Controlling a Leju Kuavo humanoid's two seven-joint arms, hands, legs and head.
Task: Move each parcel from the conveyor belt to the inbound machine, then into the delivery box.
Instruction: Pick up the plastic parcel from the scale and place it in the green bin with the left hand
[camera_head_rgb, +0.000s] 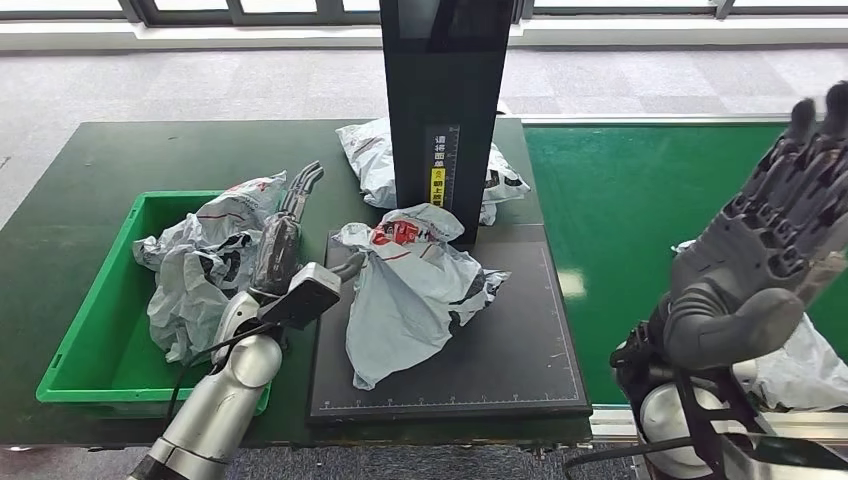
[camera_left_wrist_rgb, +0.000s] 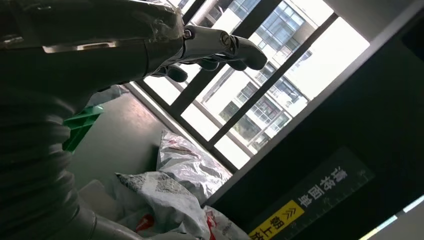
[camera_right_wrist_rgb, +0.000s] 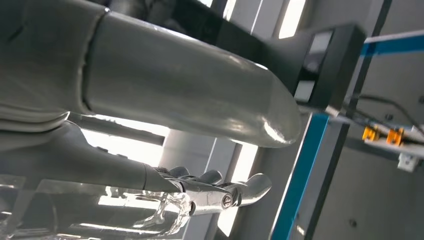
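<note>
Grey plastic mailer, crumpled, red-and-white label near its upper end: the parcel lies on the black scan plate of the inbound machine, its top just in front of the machine's black upright column. Judged light and limp; soft film, probably slick, will sag and fold when lifted. Best hold looks like a bunched ridge of film on the side of the parcel nearest the delivery box, gathered between thumb and fingers rather than pinched at a flat patch. Contents unknown, so treat as possibly fragile.

Left of the column, the green delivery box already holds more grey parcels. Behind the column another mailer rests on the table. Right of the column runs the green conveyor belt, with a pale parcel at its near end, partly hidden.

Left hand sits between box and parcel, left of the column, fingers extended and holding nothing; whether it touches the parcel's edge is unclear. Right hand is raised over the belt, well right of the column, fingers spread, empty.

Judgement: parcel scanned or being scanned; transfer into the box not yet done.
</note>
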